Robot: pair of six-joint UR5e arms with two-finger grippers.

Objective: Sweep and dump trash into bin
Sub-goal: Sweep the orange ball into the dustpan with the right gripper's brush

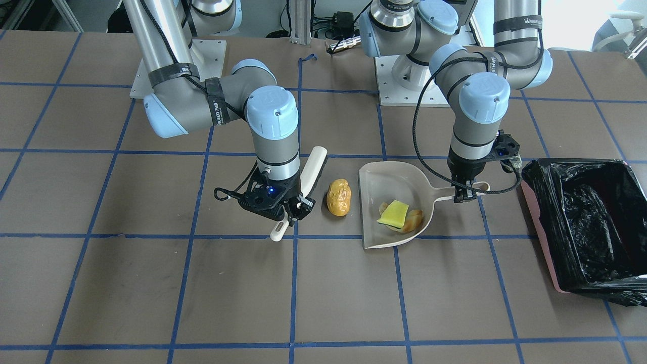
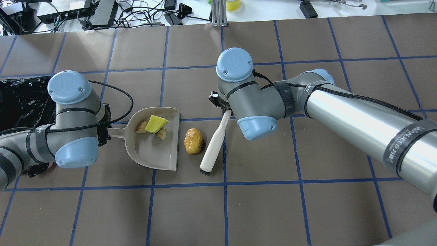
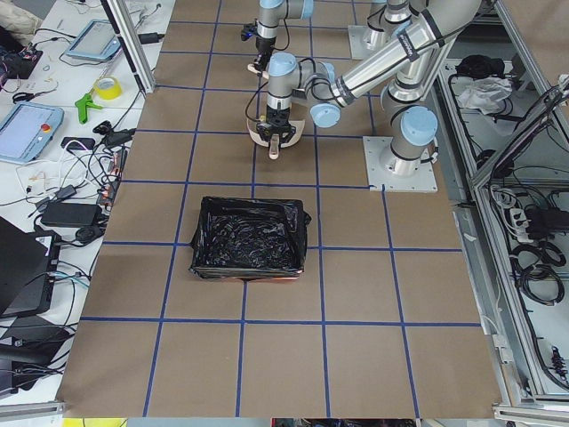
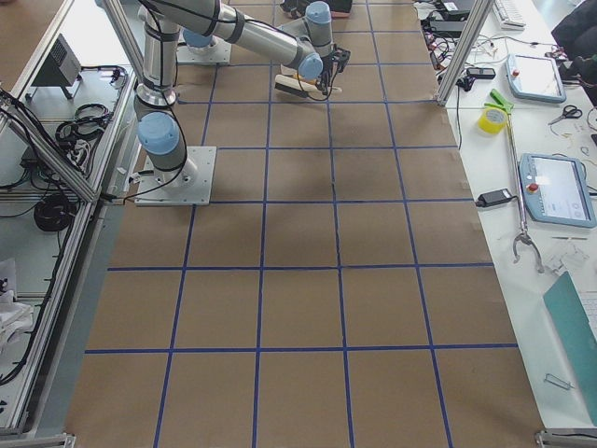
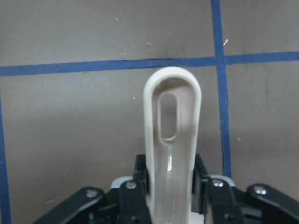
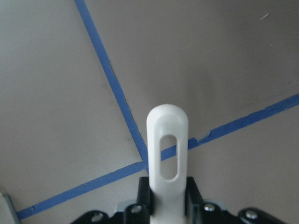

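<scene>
The beige dustpan (image 1: 384,177) lies on the table, its open edge facing the amber-yellow wad (image 1: 338,197), which sits on the table just outside it. The yellow-green sponge block (image 1: 394,213) lies in the pan on top of the orange-cream peel (image 1: 413,219). My left gripper (image 1: 465,194) is shut on the dustpan's handle (image 5: 172,121). My right gripper (image 1: 293,210) is shut on the handle (image 6: 167,144) of a white brush (image 2: 215,143), whose head lies beside the wad, opposite the pan. The black-lined pink bin (image 1: 548,237) stands beyond the left arm.
The brown table carries a blue tape grid (image 2: 223,184). The arm base plates (image 1: 404,81) are at the robot's side. The bin also shows in the overhead view (image 2: 20,99) at the left edge. Cables and devices lie off the table's far edge (image 2: 102,13).
</scene>
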